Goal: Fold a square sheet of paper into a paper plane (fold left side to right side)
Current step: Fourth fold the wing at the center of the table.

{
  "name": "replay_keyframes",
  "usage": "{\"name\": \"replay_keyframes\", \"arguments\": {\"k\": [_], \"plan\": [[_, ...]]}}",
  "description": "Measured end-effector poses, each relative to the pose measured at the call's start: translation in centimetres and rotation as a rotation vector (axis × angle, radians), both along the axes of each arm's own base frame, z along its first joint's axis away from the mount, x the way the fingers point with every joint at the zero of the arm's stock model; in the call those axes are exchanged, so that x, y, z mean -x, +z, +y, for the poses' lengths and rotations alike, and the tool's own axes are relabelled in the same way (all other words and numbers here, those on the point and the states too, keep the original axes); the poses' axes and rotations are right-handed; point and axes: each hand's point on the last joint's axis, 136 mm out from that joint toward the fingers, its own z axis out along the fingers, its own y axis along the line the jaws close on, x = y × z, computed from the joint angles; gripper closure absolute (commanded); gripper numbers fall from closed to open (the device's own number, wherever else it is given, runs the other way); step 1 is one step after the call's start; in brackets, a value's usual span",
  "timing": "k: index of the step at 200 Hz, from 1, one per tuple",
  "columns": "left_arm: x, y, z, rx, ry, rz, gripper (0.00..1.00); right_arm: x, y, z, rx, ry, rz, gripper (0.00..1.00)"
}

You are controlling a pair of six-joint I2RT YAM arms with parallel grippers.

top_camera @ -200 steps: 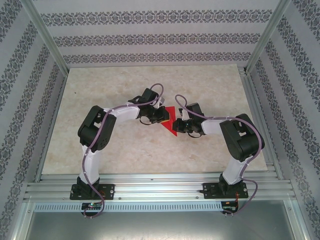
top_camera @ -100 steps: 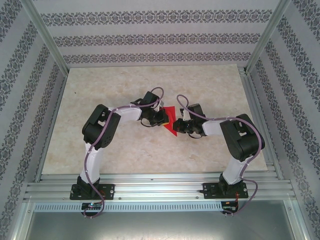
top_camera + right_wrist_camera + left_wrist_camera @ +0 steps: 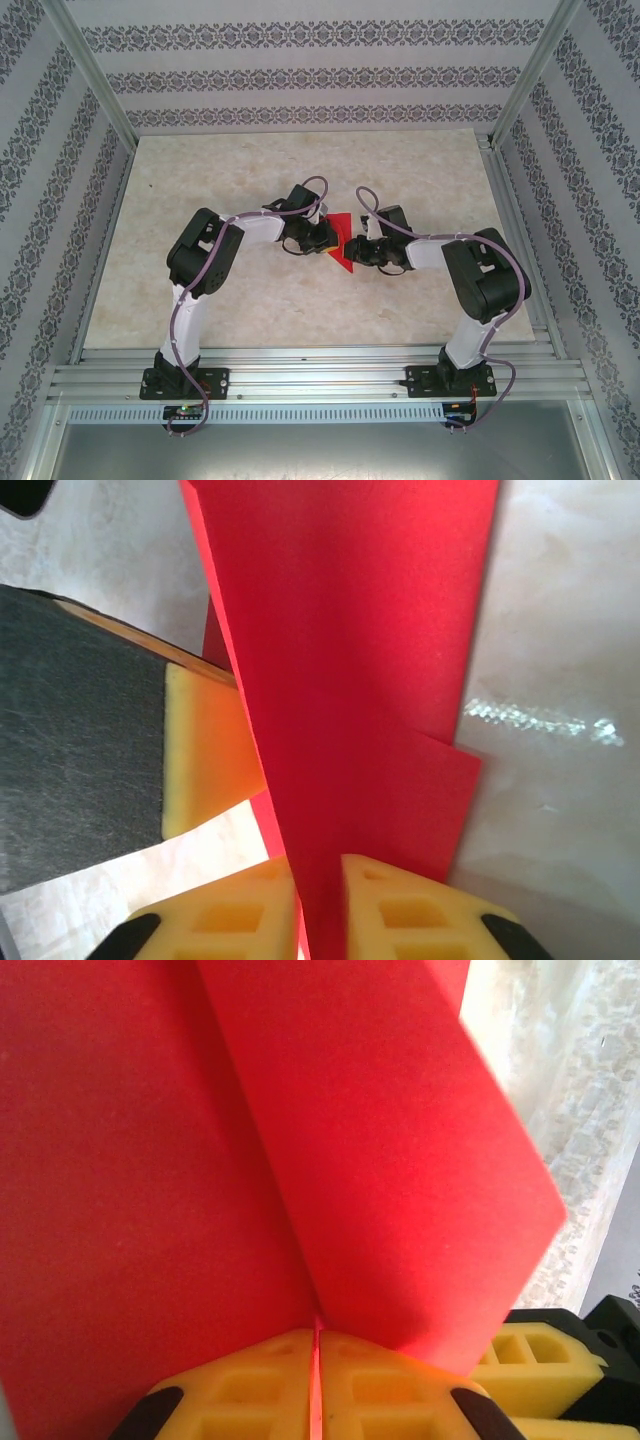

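The bright red sheet of paper (image 3: 341, 252) is folded into a pointed wedge and lies at the table's middle, between both grippers. My left gripper (image 3: 322, 238) comes at it from the left. Its yellow jaws (image 3: 317, 1338) are shut on the paper's (image 3: 180, 1160) crease, and two flaps spread away above them. My right gripper (image 3: 356, 250) meets the paper from the right. Its jaws (image 3: 320, 870) stand slightly parted with a folded layer of the paper (image 3: 350, 630) rising through the gap. The left gripper's yellow pad (image 3: 200, 750) shows beyond the paper.
The beige marbled tabletop (image 3: 300, 170) lies bare around the arms. Aluminium frame posts and patterned walls close in the back and sides. A metal rail (image 3: 320, 375) carries both arm bases at the near edge.
The left arm has swung a little to the right, keeping its hold on the paper. The right gripper's jaws have parted slightly from shut.
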Motion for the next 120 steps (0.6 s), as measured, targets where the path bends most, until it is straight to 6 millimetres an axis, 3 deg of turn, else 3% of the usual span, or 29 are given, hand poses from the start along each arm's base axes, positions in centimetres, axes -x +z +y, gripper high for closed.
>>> {"name": "replay_keyframes", "arguments": {"k": [59,120], "plan": [[0.0,0.0,0.0,0.0,-0.001,0.0,0.88,-1.1,2.3,-1.2,0.103,-0.01,-0.053,0.62],[0.1,0.0,-0.1,-0.002,-0.002,-0.002,0.88,-1.0,1.5,-2.5,0.177,-0.041,-0.033,0.42]]}}
